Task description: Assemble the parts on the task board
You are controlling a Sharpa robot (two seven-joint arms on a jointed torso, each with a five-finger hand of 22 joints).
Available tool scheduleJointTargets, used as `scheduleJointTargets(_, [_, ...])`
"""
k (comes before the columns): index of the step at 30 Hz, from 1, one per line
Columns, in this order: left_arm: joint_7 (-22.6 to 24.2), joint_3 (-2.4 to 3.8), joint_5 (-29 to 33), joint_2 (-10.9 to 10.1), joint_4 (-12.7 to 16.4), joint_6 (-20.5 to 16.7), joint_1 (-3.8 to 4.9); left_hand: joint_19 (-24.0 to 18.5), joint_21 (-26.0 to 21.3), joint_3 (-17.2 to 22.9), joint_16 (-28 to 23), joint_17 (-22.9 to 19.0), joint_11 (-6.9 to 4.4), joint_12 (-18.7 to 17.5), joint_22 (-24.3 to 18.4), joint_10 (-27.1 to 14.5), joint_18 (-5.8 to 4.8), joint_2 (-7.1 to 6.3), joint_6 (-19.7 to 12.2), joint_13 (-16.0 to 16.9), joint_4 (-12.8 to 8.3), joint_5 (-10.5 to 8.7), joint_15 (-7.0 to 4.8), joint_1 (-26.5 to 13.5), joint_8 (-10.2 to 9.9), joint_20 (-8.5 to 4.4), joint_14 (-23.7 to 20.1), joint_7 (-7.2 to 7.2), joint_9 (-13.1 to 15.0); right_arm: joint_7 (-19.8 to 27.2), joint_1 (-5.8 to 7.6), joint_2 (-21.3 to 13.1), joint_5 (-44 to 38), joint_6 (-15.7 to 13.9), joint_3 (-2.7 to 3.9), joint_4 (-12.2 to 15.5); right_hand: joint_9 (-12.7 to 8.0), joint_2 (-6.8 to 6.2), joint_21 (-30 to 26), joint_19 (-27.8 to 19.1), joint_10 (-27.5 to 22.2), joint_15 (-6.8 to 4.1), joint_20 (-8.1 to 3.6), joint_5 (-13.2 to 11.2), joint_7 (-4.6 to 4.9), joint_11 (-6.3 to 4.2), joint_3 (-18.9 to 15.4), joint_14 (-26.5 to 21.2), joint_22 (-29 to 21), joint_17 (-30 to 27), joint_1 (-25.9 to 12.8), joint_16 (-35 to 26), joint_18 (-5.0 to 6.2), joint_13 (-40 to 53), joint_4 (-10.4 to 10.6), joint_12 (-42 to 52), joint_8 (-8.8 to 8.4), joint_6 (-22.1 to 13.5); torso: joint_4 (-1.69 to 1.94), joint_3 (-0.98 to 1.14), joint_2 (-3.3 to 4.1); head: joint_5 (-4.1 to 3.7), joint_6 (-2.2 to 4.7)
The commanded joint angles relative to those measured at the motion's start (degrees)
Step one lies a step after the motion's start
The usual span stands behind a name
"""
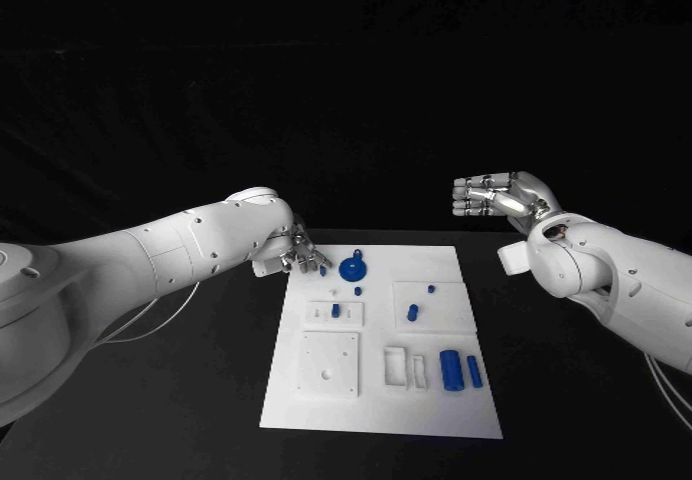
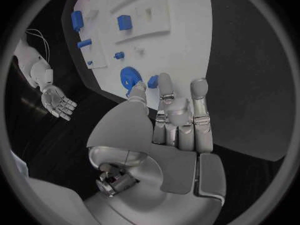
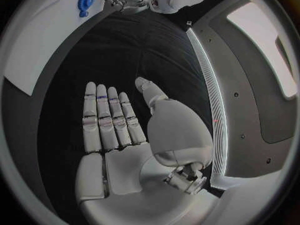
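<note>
Blue round part (image 1: 356, 269) on the task board (image 1: 433, 420), just beside left hand (image 1: 296, 252) fingers (spread, empty).

Task board (image 1: 433, 400): white, matt, smooth plate, looks like plastic. Blue parts, including the round wheel-shaped piece (image 1: 355, 268) just beyond the left fingertips and the two cylinders (image 1: 462, 370): smooth, plastic-looking, slight sheen. Left hand (image 1: 296, 253) and right hand (image 1: 490, 195): silver, metallic-looking fingers with a satin finish; fingertip pads (image 2: 199, 87) paler and duller. Arm shells (image 1: 159, 255): white, glossy, hard plastic in appearance. Table (image 1: 173, 400): black, matt, no visible texture
</note>
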Motion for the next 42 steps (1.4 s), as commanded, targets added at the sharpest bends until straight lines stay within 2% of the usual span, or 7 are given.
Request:
scheduleJointTargets(1, [0.79,0.02,0.53,0.14,0.04,0.78,-0.02,-0.05,0.01,-0.23,0.27,-0.05,0.42,-0.12,0.98,2.52,0.25,0.63,-0.38,0.07,-0.58,0.42,-0.04,-0.01,0.04,0.21,-0.44,0.03,-0.09,0.49,-0.01,0.11,-0.37,0.58,0.04,-0.04,0.03,0.22,-0.04,0.05,-0.32,-0.12,-0.14,0.14,0.10,0.15,-0.24,-0.20,-0.07,-0.09,0.17,-0.34,0.88,-0.08,-0.02,-0.12,-0.04,0.01,-0.01,0.02,0.01,-0.07,0.24])
scheduleJointTargets(3, [0.84,0.02,0.61,0.16,0.04,0.67,-0.03,-0.03,0.04,-0.34,0.24,-0.10,0.42,-0.14,1.00,2.51,0.23,1.02,-0.46,0.06,-1.16,0.52,-0.05,0.36,0.04,0.19,-0.47,0.04,-0.17,0.47,-0.01,0.14,-0.37,0.70,0.04,-0.04,0.03,0.22,-0.04,0.05,-0.32,-0.12,-0.14,0.14,0.10,0.15,-0.24,-0.20,-0.07,-0.09,0.17,-0.34,0.88,-0.08,-0.02,-0.12,-0.04,0.01,-0.02,0.03,0.03,0.03,0.01])
scheduleJointTargets(14, [1.05,0.02,1.17,0.23,-0.14,0.49,-0.05,-0.12,-0.04,-0.34,0.09,-0.30,0.42,-0.36,0.98,2.47,0.23,2.12,-0.48,-0.02,-1.92,0.81,-0.05,0.86,0.04,0.20,-0.59,-0.01,-0.24,0.35,-0.01,0.25,-0.37,1.10,0.04,-0.14,0.03,0.22,-0.04,0.05,-0.32,-0.12,-0.14,0.14,0.10,0.15,-0.24,-0.20,-0.07,-0.09,0.17,-0.34,0.88,-0.08,-0.02,-0.12,-0.04,0.01,-0.01,0.04,0.03,0.47,0.32])
scheduleJointTargets(25, [1.38,0.02,2.77,0.33,-0.29,0.75,-0.05,-0.23,-0.17,0.68,-0.02,-0.44,0.37,-0.68,0.99,2.48,0.17,4.56,-0.80,-0.06,-4.38,1.64,-0.04,3.64,0.05,0.21,-0.69,-0.14,-0.32,0.13,-0.01,0.35,-0.37,1.69,0.03,-0.29,0.03,0.22,-0.04,0.05,-0.32,-0.12,-0.14,0.14,0.10,0.15,-0.24,-0.20,-0.07,-0.09,0.17,-0.34,0.88,-0.08,-0.02,-0.12,-0.04,0.01,0.01,0.03,0.04,0.39,0.19])
scheduleJointTargets(29, [1.47,0.02,2.99,0.30,-0.30,1.01,-0.05,-0.36,-0.21,1.03,0.07,-0.39,0.35,-0.86,1.00,2.47,0.18,5.09,-0.94,-0.11,-5.68,4.84,0.02,4.97,0.05,0.28,-0.73,-0.22,-0.35,0.09,-0.01,0.35,-0.37,1.80,0.03,-0.33,0.04,0.26,-0.03,0.02,-0.29,-0.06,-0.16,0.13,0.14,0.21,-0.08,-0.23,-0.07,-0.10,0.00,-0.33,0.87,-0.08,-0.04,-0.12,-0.03,0.11,0.01,0.04,0.04,0.52,0.20])
scheduleJointTargets(37, [1.63,0.02,3.09,0.20,-0.25,1.37,-0.05,-0.46,-0.21,1.51,0.15,-0.41,0.37,-1.19,1.02,2.45,0.22,5.88,-1.06,-0.17,-7.18,6.92,0.11,5.85,0.07,0.38,-0.83,-0.25,-0.25,0.08,-0.01,0.41,-0.37,1.97,0.03,-0.44,0.03,0.27,-0.04,-0.07,-0.30,-0.03,-0.15,0.14,0.16,0.20,-0.09,-0.28,-0.07,-0.10,-0.01,-0.34,0.84,-0.09,-0.02,-0.13,-0.04,0.06,-0.02,0.06,0.03,0.58,0.28])
scheduleJointTargets(42, [1.77,0.02,3.11,0.06,-0.10,1.02,-0.05,-0.45,-0.08,2.31,0.37,-0.22,0.32,-1.19,1.04,2.49,0.31,6.22,-0.77,-0.19,-9.22,10.16,0.13,6.43,0.18,0.42,-0.75,-0.41,0.84,0.08,-0.02,0.47,-0.37,2.08,0.03,-0.58,0.03,0.27,-0.04,-0.07,-0.30,-0.03,-0.15,0.14,0.16,0.20,-0.09,-0.28,-0.07,-0.10,-0.01,-0.34,0.84,-0.09,-0.02,-0.13,-0.04,0.06,-0.03,0.05,0.00,0.47,0.20])
